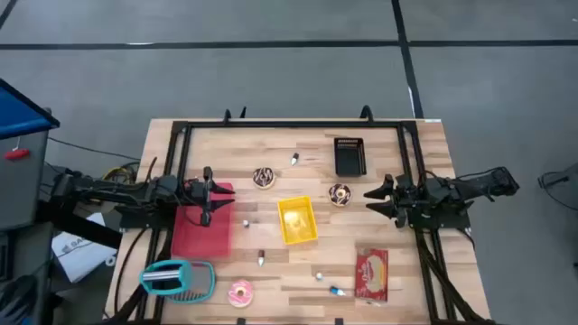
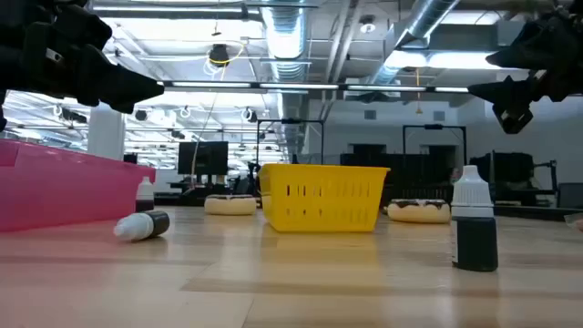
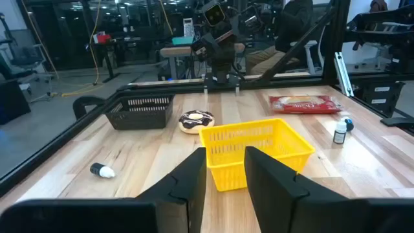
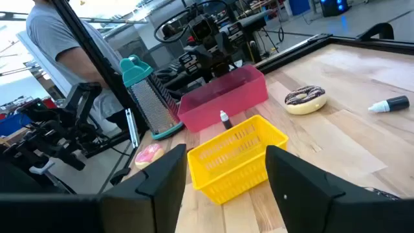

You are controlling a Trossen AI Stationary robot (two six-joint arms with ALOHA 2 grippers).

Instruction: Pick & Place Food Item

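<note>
Right gripper (image 1: 377,200) hovered half open and empty near the bench's right edge; left gripper (image 1: 207,196) hung narrower over the pink tray (image 1: 200,233). Only the right wrist view caught a person (image 4: 59,39) beyond the grater.

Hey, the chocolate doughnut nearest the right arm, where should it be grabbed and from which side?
Pinch the chocolate doughnut across its ring from straight above. It lies flat on the table, so only the top and outer edge are exposed. The right tool hovers open just beside it.
</note>
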